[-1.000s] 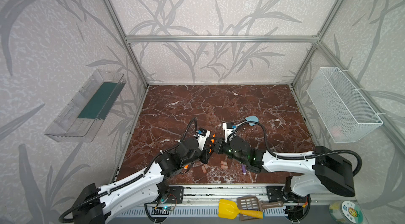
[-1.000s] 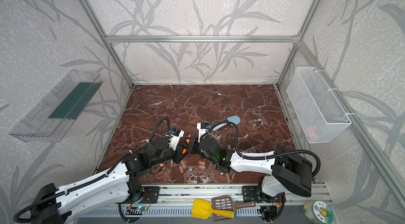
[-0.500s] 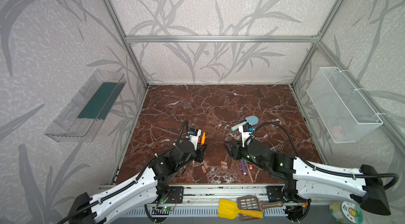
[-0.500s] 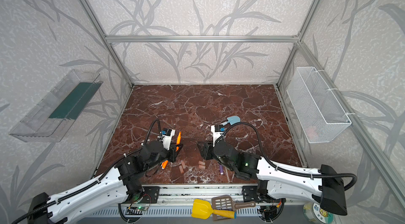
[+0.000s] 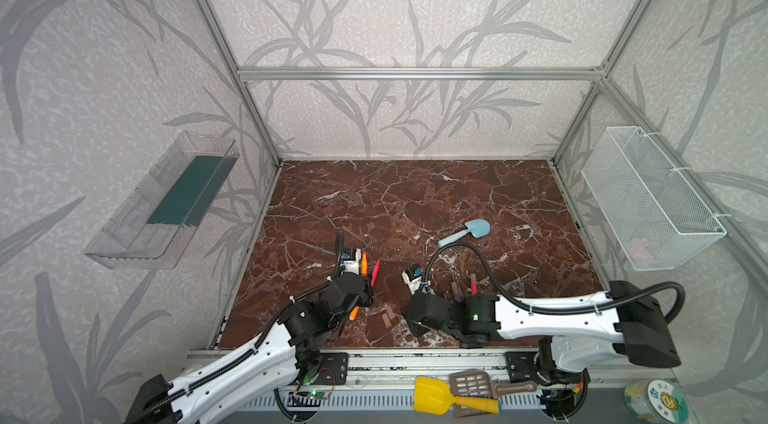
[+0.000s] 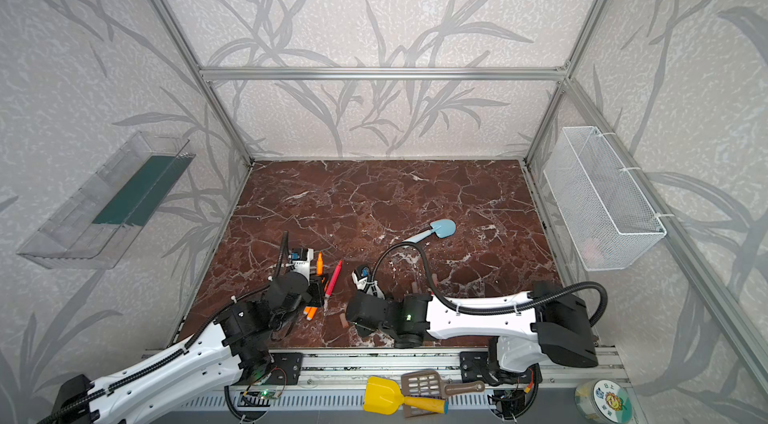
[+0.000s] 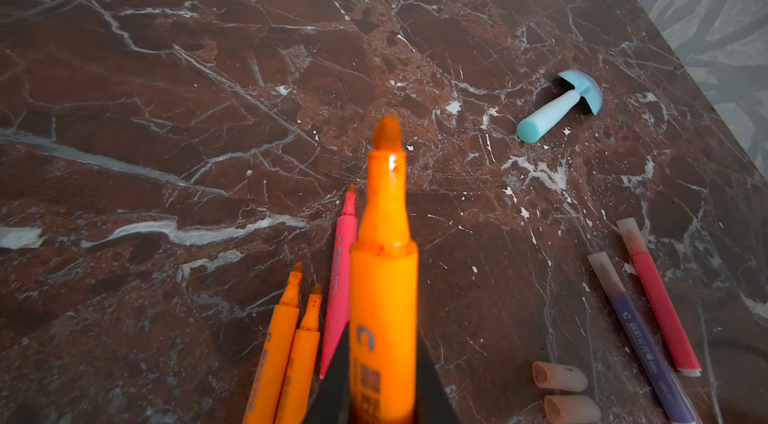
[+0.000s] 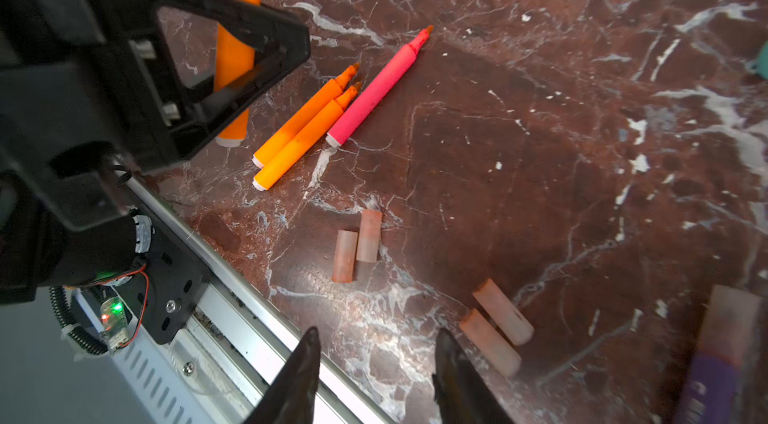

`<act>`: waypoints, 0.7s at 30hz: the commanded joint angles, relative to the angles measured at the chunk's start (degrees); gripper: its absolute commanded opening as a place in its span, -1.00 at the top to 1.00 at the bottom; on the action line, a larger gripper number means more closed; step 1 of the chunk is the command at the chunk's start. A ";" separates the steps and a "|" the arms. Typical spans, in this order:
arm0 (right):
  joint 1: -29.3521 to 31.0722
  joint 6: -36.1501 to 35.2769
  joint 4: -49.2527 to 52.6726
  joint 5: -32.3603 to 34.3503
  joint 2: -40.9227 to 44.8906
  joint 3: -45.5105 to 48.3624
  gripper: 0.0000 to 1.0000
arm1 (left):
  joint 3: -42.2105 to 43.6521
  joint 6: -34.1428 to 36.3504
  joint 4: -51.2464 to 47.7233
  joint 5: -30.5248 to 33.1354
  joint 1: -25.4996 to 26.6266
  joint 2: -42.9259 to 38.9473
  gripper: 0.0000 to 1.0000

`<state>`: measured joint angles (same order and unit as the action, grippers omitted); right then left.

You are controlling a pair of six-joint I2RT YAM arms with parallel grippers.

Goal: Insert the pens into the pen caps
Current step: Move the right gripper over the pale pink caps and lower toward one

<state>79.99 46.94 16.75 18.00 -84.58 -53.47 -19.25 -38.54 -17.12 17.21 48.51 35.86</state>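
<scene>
Drawn apart since a second ago, my left tool [image 7: 382,343] pinches a bare-tipped orange marker pen [image 7: 384,276]; right tool [image 8: 378,332], spread and empty, beside four loose pale translucent caps [image 8: 368,235]; two pens [image 7: 660,301] capped, four left.

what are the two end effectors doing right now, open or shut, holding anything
Left end effector: shut on an orange pen.
Right end effector: open, holding nothing.
</scene>
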 commanded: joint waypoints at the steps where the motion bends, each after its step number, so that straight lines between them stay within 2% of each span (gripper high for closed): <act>1: 0.44 -1.37 3.65 -1.15 -4.48 -2.90 0.15 | 1.03 -2.79 -4.29 3.07 -1.03 -2.88 1.00; 10: 0.94 -2.75 5.83 -3.08 -15.13 -9.18 0.24 | 2.47 -4.35 -7.77 1.42 -4.81 -8.77 1.00; 21: 0.94 -2.11 9.87 -0.28 -20.90 -13.17 0.29 | 2.53 -3.82 -7.06 0.22 -5.88 -8.43 1.00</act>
<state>80.44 44.95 23.66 15.77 -104.47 -64.47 -17.06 -41.63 -23.27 17.23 43.05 27.16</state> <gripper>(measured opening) 0.356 0.167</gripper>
